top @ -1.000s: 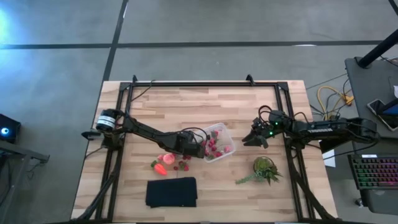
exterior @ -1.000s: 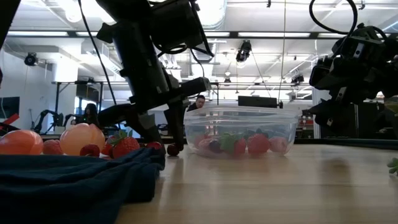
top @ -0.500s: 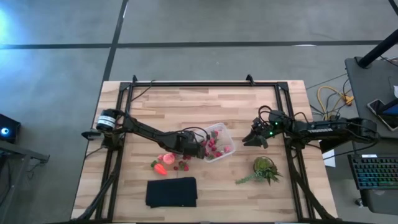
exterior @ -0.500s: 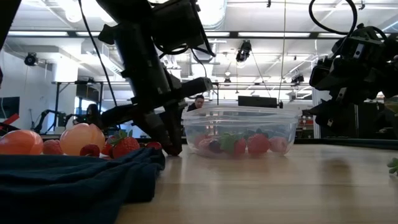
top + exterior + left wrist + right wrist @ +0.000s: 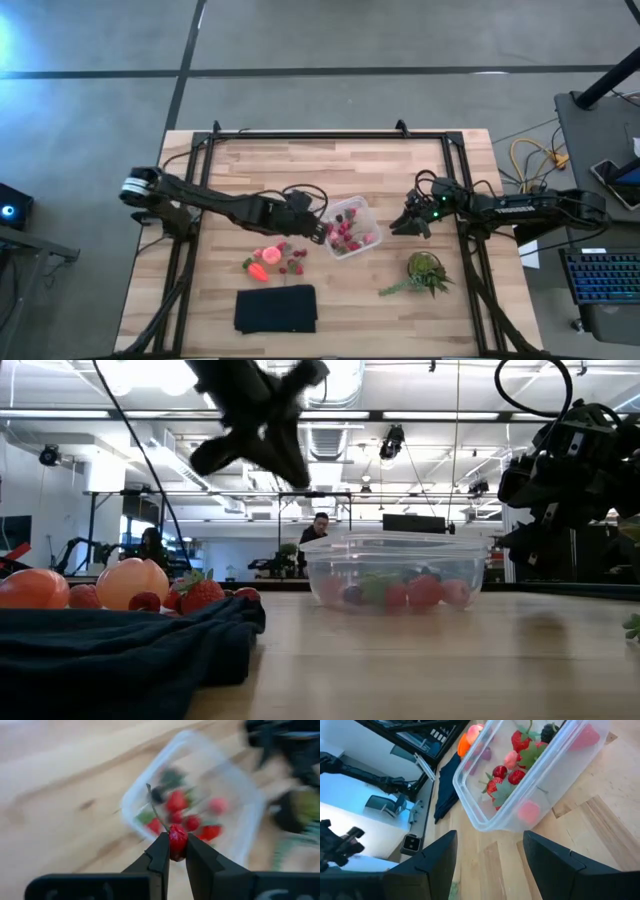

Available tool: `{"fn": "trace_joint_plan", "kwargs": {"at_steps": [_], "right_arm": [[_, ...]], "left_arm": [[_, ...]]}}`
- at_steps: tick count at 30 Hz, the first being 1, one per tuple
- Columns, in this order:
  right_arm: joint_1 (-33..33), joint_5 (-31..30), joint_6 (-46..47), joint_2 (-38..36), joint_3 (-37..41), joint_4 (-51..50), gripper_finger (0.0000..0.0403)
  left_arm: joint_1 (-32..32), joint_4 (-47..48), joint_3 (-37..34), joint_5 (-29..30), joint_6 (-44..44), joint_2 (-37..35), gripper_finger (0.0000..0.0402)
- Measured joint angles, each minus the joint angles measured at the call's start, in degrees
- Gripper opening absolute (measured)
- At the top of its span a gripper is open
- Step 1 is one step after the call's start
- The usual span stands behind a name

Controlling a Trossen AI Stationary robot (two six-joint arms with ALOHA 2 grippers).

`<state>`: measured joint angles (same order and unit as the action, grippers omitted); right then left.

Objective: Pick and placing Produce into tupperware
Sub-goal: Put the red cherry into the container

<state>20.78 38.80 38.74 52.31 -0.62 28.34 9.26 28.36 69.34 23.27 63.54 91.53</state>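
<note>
- Left gripper (image 5: 174,851): raised above the table beside the tupperware; fingers pinched on a small red berry (image 5: 177,840) with a thin dark stem. In the low view it shows only as a blurred dark shape (image 5: 262,415) near the ceiling lights; the fingers cannot be made out there.
- Tupperware (image 5: 352,227): clear, square with rounded corners, standing flat on the wooden table (image 5: 300,170) near its middle. It holds several red strawberries with green bits and one dark piece; the count is unclear, since the pieces overlap and the wall fogs them in the low view (image 5: 395,573).
- Loose produce on the table (image 5: 272,260): an orange-red carrot-like piece, a pinkish round piece and a few small red berries, near the tupperware, between it and the cloth. In the low view the cloth hides their lower parts.
- Dark cloth (image 5: 276,309): folded, lying flat near the table's front edge; in the low view (image 5: 120,645) it fills the foreground.
- Right gripper (image 5: 409,222): hovering beside the tupperware on the side away from the left arm, fingers about half open, holding nothing. The right wrist view shows both fingers (image 5: 432,857) apart, facing the container; their bases are cut off.
- Green leafy plant (image 5: 425,272): on the table near the right arm; only a sliver shows in the low view.
- Person (image 5: 319,527): far off in the room, partly hidden behind the container.
</note>
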Motion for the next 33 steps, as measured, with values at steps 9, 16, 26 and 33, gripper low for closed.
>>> {"fn": "trace_joint_plan", "kwargs": {"at_steps": [9, 16, 26, 33], "right_arm": [[0.0, -1.3, -0.9, 0.5, 0.0, -0.8, 0.0219], [0.0, -1.1, 0.2, 0.3, 0.0, -1.1, 0.0219], [0.0, -1.0, -0.2, 0.3, 0.0, -1.1, 0.0219], [0.0, -1.4, -1.0, 0.4, 0.0, -1.1, 0.0219]], "left_arm": [[-4.7, -22.3, -0.5, -10.3, -16.1, 6.0, 0.0097], [-5.1, -21.8, 0.8, -21.5, -15.9, 8.7, 0.0186], [-0.9, 4.8, 1.2, -24.5, -34.9, -1.4, 0.021], [4.0, 7.7, 0.9, -22.3, -44.4, 0.8, 0.021]]}}
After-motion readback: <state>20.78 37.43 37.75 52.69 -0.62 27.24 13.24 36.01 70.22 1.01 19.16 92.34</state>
